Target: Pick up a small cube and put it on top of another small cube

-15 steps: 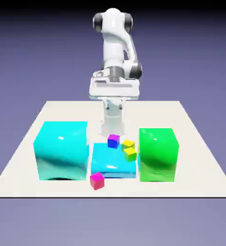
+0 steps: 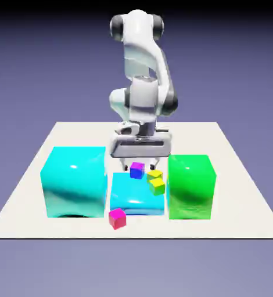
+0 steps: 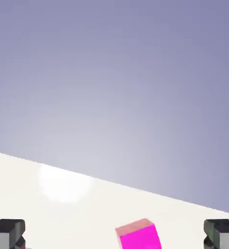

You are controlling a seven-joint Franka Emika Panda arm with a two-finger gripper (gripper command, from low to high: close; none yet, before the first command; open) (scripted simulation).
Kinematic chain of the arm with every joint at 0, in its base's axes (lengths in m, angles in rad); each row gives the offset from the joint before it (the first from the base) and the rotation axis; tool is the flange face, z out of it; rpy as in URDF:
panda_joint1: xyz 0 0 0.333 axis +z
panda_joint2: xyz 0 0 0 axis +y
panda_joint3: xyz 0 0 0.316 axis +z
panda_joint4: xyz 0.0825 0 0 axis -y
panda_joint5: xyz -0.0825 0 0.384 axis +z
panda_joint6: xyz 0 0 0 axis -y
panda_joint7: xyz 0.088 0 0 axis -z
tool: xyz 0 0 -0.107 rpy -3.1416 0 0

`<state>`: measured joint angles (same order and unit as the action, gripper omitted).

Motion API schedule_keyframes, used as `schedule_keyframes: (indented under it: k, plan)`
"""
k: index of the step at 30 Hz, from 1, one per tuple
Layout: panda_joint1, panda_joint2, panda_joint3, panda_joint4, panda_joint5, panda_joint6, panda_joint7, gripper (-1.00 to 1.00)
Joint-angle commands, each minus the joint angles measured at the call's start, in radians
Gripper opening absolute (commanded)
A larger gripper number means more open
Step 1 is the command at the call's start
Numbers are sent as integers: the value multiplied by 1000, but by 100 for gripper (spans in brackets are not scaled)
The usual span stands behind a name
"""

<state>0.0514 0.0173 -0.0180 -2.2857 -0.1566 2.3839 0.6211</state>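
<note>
The small magenta-pink cube [image 2: 117,218] lies on the white table near its front edge, just in front of the flat cyan block [image 2: 136,196]. In the hand view the same cube [image 3: 139,235] shows low down between the two grey finger tips. My gripper [image 2: 139,161] hangs open behind the flat cyan block, behind a small purple cube [image 2: 137,169], and well apart from the magenta cube. Nothing is between its fingers. In the hand view the gripper [image 3: 114,238] stands wide open.
A big cyan cube [image 2: 74,181] stands at the exterior view's left and a big green block [image 2: 190,185] at its right. Two small yellow-green cubes [image 2: 156,180] lie on the flat cyan block's right back corner. The table's front edge [image 2: 133,236] is close to the magenta cube.
The arm has bent forward and the hand has come down, from well above the table to just behind the flat cyan block. No cube has moved.
</note>
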Motion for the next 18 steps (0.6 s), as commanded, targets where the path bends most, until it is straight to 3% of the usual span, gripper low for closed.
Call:
schedule_keyframes:
  k: [1, 18]
  plan:
    - [2, 36, -1, 32, -10, -40, -7, 0]
    - [42, 652, -20, 582, -174, -725, -133, 0]
